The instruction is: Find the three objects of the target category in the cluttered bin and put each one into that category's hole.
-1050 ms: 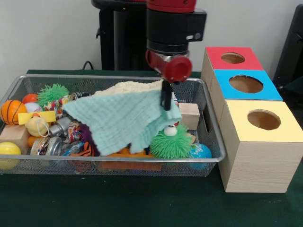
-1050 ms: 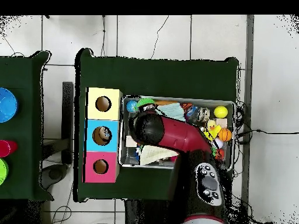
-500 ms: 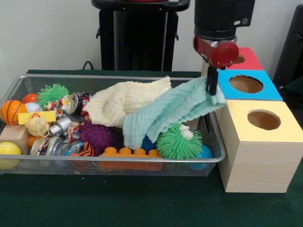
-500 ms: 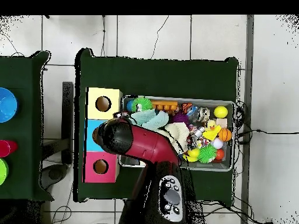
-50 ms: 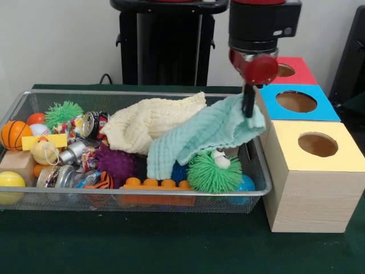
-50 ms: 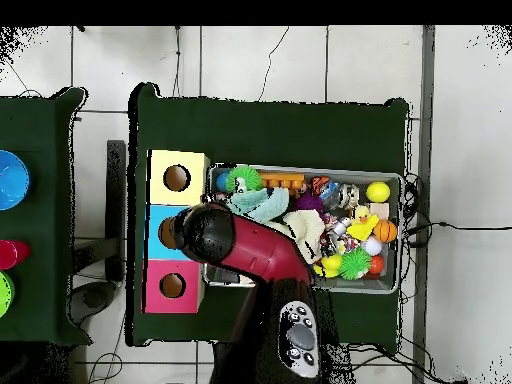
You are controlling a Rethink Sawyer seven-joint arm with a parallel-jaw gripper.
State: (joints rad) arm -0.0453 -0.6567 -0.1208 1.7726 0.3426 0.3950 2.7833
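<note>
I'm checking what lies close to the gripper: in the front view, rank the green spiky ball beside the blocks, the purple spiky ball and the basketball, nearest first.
From the gripper:
1. Green spiky ball, just below it.
2. Purple spiky ball, mid-bin.
3. Basketball, at the bin's far left end.

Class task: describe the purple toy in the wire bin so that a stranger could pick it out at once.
Start at the wire bin. Near the middle of its front edge, behind the orange brick, sits the purple ball. It is the only purple spiky ball; the other spiky balls are green or blue.
</note>
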